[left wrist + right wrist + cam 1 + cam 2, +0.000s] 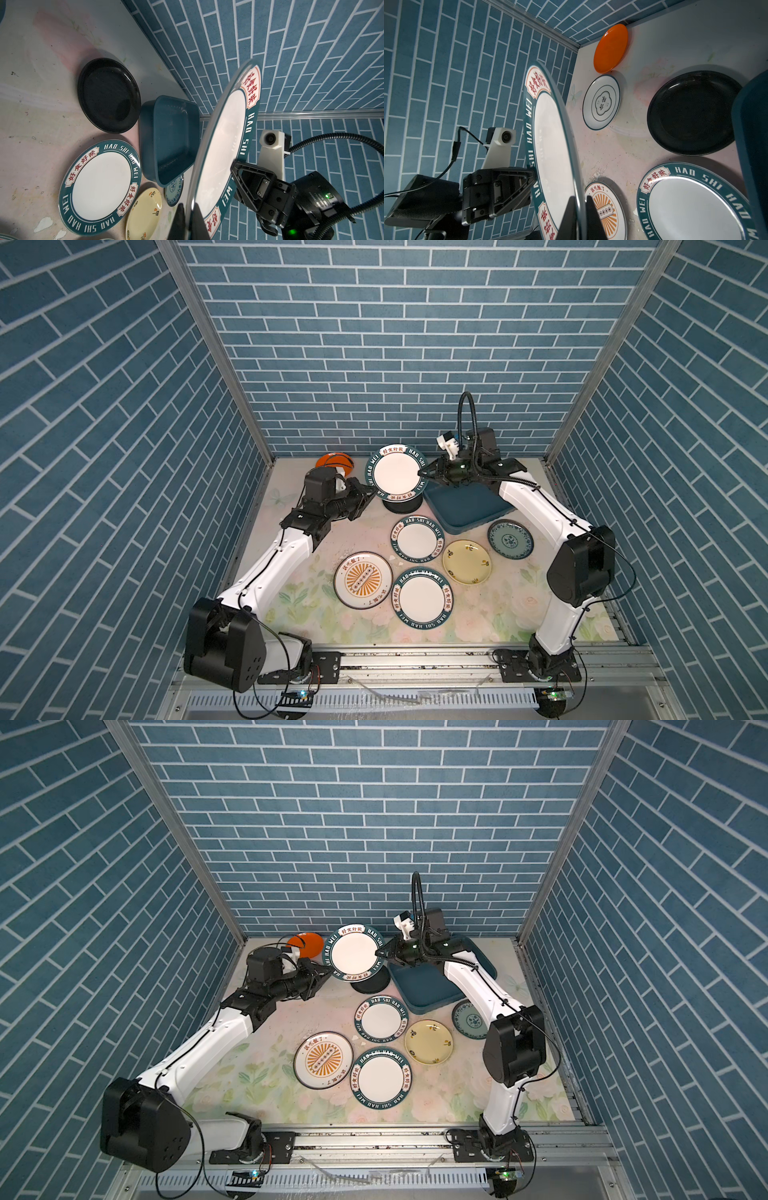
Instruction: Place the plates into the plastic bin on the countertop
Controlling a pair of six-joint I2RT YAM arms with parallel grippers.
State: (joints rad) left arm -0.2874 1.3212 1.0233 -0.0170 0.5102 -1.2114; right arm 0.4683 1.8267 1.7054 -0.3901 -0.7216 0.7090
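L arm [274,568] angled fwd-right, R arm [536,506] fwd-left; L tool [372,493] & R tool [421,472] face off, both clamped.

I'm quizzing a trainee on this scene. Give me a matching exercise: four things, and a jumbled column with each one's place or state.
1 orange plate
2 black plate
3 plastic bin
4 raised teal-rimmed plate

A nothing inside
B held by left gripper and right gripper
C back corner
D flat, beside the bin

Pairs: 1-C, 2-D, 3-A, 4-B
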